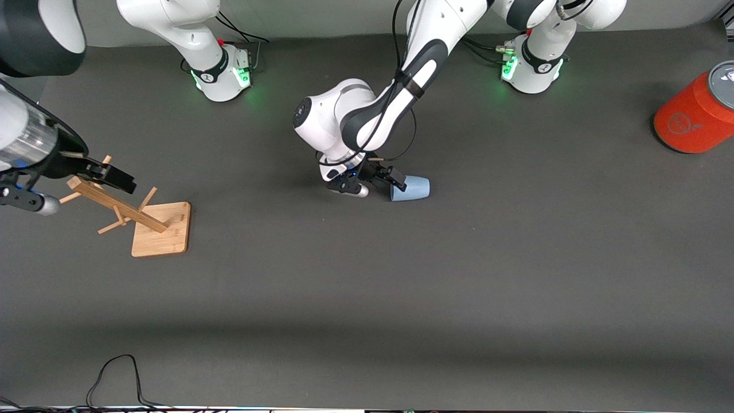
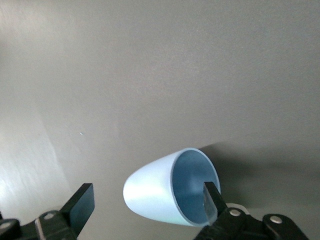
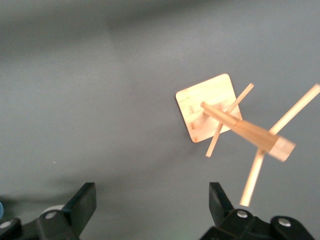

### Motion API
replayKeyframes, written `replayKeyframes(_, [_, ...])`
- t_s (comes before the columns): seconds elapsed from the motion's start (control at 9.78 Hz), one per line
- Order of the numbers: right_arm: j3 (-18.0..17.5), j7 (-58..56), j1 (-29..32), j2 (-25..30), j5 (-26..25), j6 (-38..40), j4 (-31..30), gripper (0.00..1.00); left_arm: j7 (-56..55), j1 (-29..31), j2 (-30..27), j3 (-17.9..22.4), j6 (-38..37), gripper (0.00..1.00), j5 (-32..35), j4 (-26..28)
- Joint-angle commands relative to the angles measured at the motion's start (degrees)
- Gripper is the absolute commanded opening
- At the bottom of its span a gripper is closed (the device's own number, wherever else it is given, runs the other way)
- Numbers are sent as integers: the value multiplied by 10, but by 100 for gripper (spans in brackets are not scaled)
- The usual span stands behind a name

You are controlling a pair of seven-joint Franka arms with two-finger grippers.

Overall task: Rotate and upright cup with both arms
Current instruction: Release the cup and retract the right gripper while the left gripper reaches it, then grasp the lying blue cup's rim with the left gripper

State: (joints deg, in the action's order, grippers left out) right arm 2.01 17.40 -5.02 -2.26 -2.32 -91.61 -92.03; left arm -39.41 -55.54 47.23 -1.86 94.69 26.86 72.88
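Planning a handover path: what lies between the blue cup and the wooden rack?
Only bare dark table, the front view shows, between the cup and the rack.

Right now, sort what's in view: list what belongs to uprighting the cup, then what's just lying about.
Belongs to the job:
- cup, on its side, the open left gripper still above it
- right gripper, open, moving high up near the wooden rack

Lying about:
- wooden rack
- orange cylinder
- black cable
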Motion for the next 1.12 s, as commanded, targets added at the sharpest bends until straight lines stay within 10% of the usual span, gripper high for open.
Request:
replayKeyframes(0.0, [-1,-113,20,16,8,-29,-20,100,20,-18,25,9,-18,95,29,-19])
replayKeyframes(0.51, [25,-204,23,16,10,-27,-10,100,42,-20,38,9,-17,85,39,-8])
replayKeyframes(0.82, [5,-204,57,17,10,-21,-10,100,59,-19,42,9,-18,17,52,-4])
replayKeyframes(1.02, [-4,-204,59,17,10,-21,-10,100,57,-19,38,9,-20,0,51,-4])
